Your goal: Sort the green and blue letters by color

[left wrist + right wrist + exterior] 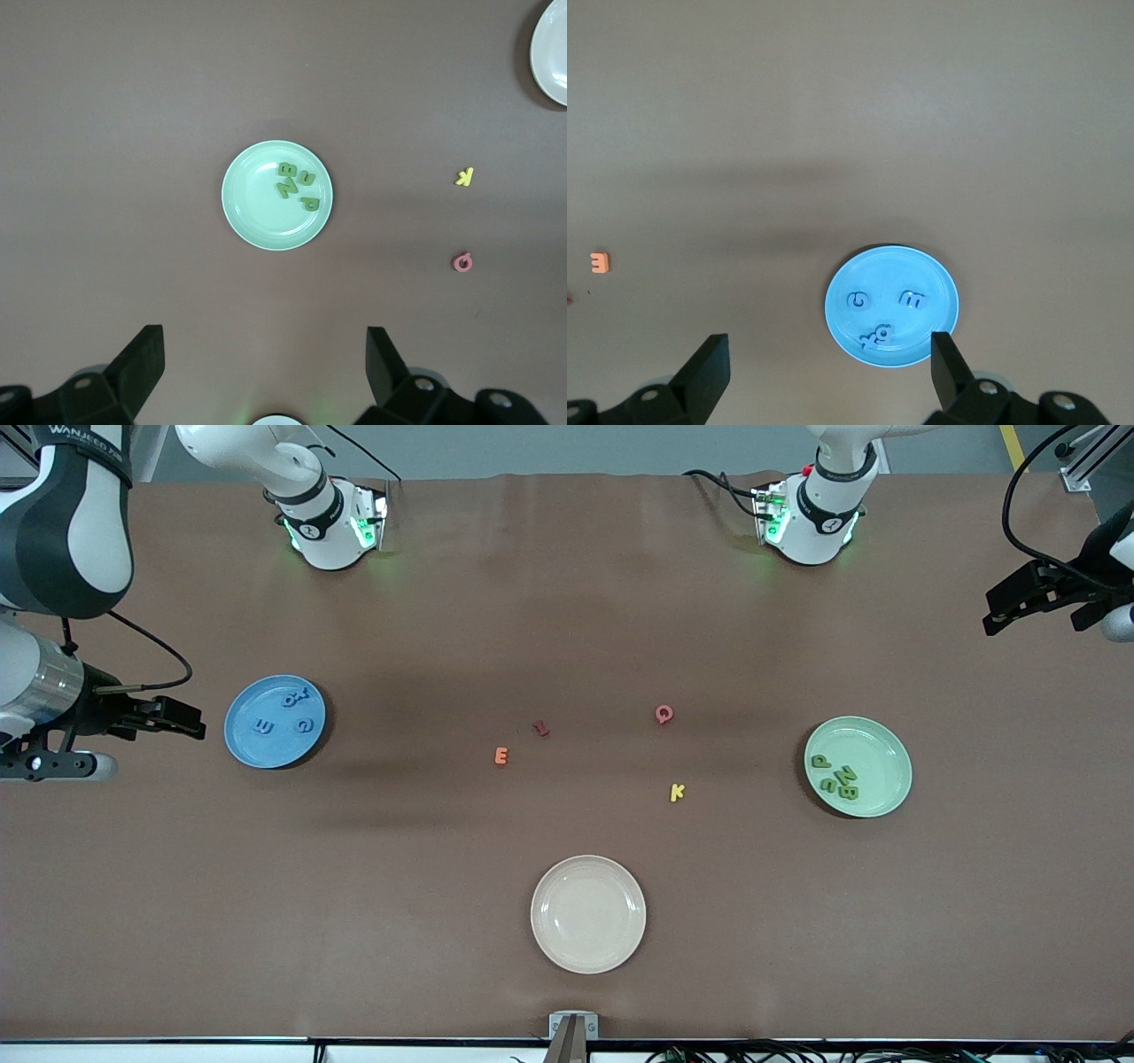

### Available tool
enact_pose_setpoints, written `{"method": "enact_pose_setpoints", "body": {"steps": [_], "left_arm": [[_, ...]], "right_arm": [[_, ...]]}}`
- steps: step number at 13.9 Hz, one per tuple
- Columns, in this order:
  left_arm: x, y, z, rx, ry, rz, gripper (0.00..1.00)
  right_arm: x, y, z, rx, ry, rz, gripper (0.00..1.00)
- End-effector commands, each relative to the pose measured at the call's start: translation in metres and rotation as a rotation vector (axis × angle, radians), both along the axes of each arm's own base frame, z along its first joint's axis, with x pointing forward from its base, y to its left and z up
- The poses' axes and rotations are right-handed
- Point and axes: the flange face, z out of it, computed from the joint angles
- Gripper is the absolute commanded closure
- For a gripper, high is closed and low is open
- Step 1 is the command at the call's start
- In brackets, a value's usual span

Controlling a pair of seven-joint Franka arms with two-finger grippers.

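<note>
Four blue letters lie in the blue plate (252, 748) toward the right arm's end: x and g (295, 697) together, E (264, 727) and G (304, 724). The right wrist view shows the plate (886, 270) and the letters (877, 336). Four green letters (837, 777) lie clustered in the green plate (881, 748) toward the left arm's end, and they also show in the left wrist view (297, 184). My right gripper (182, 722) (830, 367) is open and empty, up beside the blue plate. My left gripper (997, 609) (264, 363) is open and empty, high off the green plate's side.
An empty cream plate (588, 913) sits near the front camera's edge. In the middle lie an orange E (501, 755), a dark red piece (540, 728), a pink Q (664, 713) and a yellow K (677, 792).
</note>
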Motion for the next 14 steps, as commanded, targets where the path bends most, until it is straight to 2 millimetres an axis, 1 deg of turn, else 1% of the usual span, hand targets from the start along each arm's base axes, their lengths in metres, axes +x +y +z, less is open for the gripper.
{"method": "enact_pose_setpoints", "body": {"steps": [1,2,3,5,6,7,8,9,12,14], "left_arm": [[-0.006,0.003,0.007,0.012,-0.004,-0.012,0.00],[-0.006,0.002,0.007,0.012,-0.004,-0.013,0.00],[-0.006,0.002,0.007,0.013,-0.004,-0.013,0.00],[-0.006,0.001,0.007,0.013,-0.004,-0.016,0.00],[-0.007,0.002,0.007,0.013,-0.004,-0.016,0.00],[-0.007,0.002,0.008,0.013,-0.005,-0.016,0.00],[-0.006,0.003,0.007,0.018,-0.004,-0.009,0.00],[-0.006,0.003,0.011,0.019,-0.012,-0.007,0.00],[-0.006,0.004,0.012,0.018,-0.015,-0.004,0.00],[-0.004,0.006,0.010,0.019,-0.012,-0.003,0.00]], "right_arm": [[-0.001,-0.006,0.012,0.011,0.024,-0.018,0.00],[-0.002,-0.006,0.016,0.013,0.026,-0.013,0.00],[-0.001,-0.002,0.027,0.006,0.014,-0.009,0.00],[-0.007,-0.001,0.027,0.007,0.064,0.002,0.00],[-0.005,-0.008,0.026,0.012,0.063,-0.006,0.00],[-0.004,-0.004,0.025,0.024,0.066,0.013,0.00],[-0.006,-0.005,0.029,0.018,0.061,0.036,0.00],[-0.008,-0.003,0.034,-0.005,0.055,0.058,0.00],[-0.018,-0.017,0.050,0.025,0.041,0.060,0.00],[-0.026,-0.017,0.061,0.017,0.032,0.085,0.00]]}}
